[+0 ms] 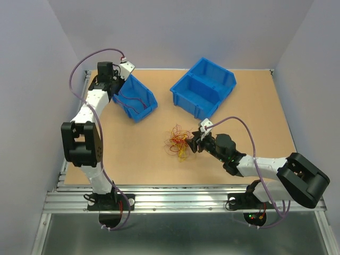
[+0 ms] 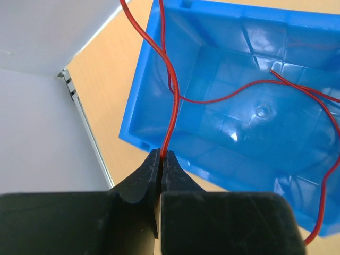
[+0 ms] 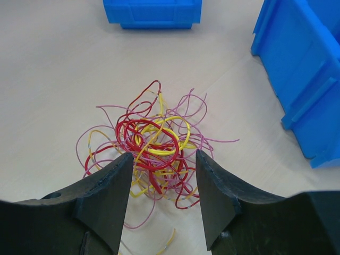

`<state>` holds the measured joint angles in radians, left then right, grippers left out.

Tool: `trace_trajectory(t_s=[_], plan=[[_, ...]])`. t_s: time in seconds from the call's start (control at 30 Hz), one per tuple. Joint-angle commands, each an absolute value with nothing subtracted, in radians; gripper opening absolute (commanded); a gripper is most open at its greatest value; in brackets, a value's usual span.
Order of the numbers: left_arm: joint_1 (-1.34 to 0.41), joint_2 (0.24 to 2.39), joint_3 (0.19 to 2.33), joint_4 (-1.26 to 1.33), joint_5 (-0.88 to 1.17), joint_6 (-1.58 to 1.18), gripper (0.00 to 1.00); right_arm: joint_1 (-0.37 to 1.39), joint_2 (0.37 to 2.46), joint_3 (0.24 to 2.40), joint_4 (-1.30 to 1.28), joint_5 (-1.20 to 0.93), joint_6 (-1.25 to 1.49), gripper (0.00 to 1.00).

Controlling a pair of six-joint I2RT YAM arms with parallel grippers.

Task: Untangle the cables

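The tangle of cables (image 1: 178, 141) lies mid-table: thin red, yellow and pink wires in loose loops, also in the right wrist view (image 3: 154, 143). My right gripper (image 1: 195, 140) is open, its jaws hovering above the right side of the tangle (image 3: 162, 159) without closing on it. My left gripper (image 1: 118, 79) is at the far left over a small blue bin (image 1: 136, 98). It is shut on a red cable (image 2: 171, 101) that rises from the fingertips (image 2: 162, 155) and trails into the bin (image 2: 255, 111).
A larger two-compartment blue bin (image 1: 203, 86) stands at the back centre, showing at the right in the right wrist view (image 3: 303, 69). Grey walls close the left, back and right sides. A metal rail (image 1: 180, 196) runs along the near edge.
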<state>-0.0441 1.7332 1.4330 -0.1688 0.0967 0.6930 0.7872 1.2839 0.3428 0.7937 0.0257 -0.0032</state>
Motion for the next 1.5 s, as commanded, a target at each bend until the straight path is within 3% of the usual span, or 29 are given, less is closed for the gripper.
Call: trace_trajectory(t_s=[0.0, 0.7, 1.0, 1.23, 1.47], plan=[[-0.051, 1.828, 1.58, -0.423, 0.09, 0.742, 0.0, 0.795, 1.289, 0.354, 0.853, 0.014, -0.003, 0.56], [-0.189, 2.175, 1.934, -0.672, -0.209, 0.857, 0.0, 0.796, 1.31, 0.37, 0.853, 0.006, -0.003, 0.56], [-0.189, 2.23, 1.936, -0.638, -0.17, 0.85, 0.0, 0.795, 1.299, 0.36, 0.854, 0.006, -0.003, 0.56], [-0.184, 2.111, 1.915, -0.583, -0.066, 0.805, 0.35, 0.796, 1.307, 0.365, 0.854, 0.006, -0.003, 0.56], [-0.186, 2.005, 1.893, -0.577, -0.028, 0.738, 0.51, 0.795, 1.313, 0.37, 0.853, 0.006, -0.003, 0.56]])
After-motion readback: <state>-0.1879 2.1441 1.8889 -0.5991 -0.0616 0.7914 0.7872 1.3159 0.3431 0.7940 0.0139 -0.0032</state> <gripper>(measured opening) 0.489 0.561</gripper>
